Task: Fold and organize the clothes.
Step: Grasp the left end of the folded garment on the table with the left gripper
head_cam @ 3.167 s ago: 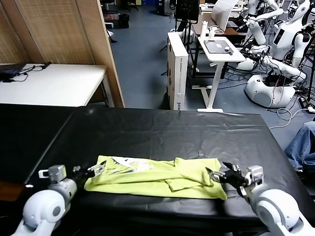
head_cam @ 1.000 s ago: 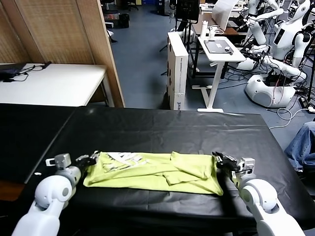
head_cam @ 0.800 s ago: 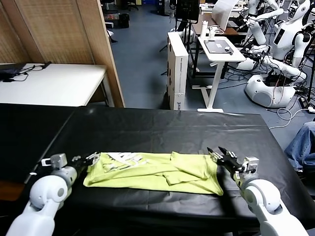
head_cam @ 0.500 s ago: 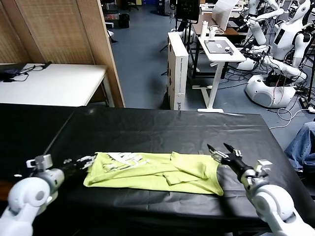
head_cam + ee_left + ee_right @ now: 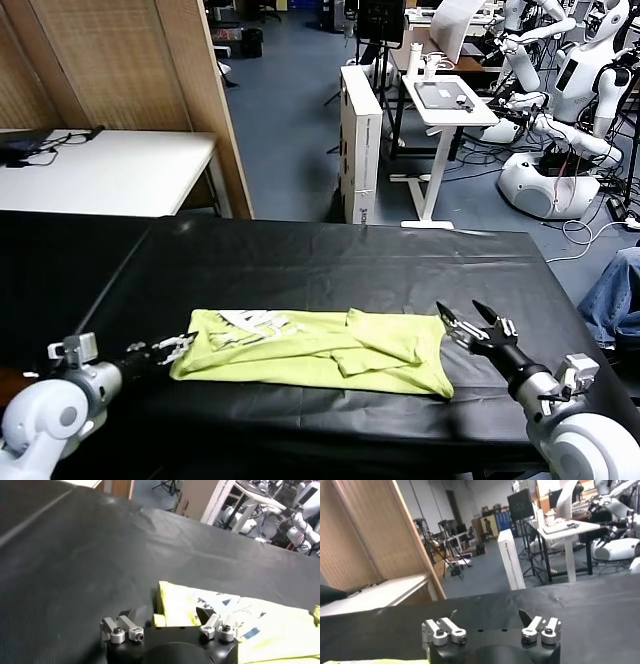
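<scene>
Bright, even indoor light — soft sheen on the black table cover (image 5: 330, 265), faint shadows, mild blur.

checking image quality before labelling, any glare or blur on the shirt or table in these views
Head view: the T-shirt is sharp and evenly lit; the black table shows soft sheen on its wrinkles. Left wrist view: pale glare streaks on the table, shirt print legible. Right wrist view: background room slightly soft.

Black counter (image 5: 330, 260): one lime T-shirt (image 5: 320, 350) lies on it, folded into a strip near the front edge.
</scene>
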Robot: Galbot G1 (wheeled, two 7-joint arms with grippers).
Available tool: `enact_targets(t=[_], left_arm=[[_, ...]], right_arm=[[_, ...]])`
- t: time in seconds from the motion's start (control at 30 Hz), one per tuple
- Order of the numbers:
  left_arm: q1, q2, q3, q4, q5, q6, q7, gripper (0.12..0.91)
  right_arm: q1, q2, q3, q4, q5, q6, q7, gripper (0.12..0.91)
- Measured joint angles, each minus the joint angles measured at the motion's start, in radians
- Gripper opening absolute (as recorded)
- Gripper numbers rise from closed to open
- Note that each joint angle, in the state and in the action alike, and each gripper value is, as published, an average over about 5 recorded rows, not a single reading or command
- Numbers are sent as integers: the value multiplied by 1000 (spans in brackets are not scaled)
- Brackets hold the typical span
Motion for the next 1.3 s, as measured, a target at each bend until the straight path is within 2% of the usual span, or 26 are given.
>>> enact_targets(t=[0.23, 0.7, 0.8, 0.87, 1.07, 1.17, 1.23, 1.3], left_arm=[[-6, -37, 18, 13, 24, -2, 9, 907], [-3, -86, 31, 12, 2, -3, 21, 892], [-4, -93, 32, 15, 1, -3, 21, 819], [-3, -96, 32, 17, 1, -3, 20, 727], [4, -103, 34, 12, 8, -1, 12, 363], [3, -107, 37, 5, 13, 1, -3, 203], [1, -108, 38, -1, 17, 3, -15, 168], [0, -107, 37, -8, 22, 4, -24, 174]], right_arm=[[-11, -1, 7, 9, -4, 0, -1, 907], [-20, 9, -9, 31, -34, -1, -1, 907], [-23, 11, -9, 35, -38, -2, -1, 907], [-25, 10, -8, 37, -41, -2, -1, 907], [-33, 20, -12, 44, -56, -2, -4, 907], [-34, 28, -15, 45, -62, -1, -5, 907], [-34, 32, -16, 43, -65, -1, -5, 907], [-36, 36, -15, 40, -69, 0, -4, 907]])
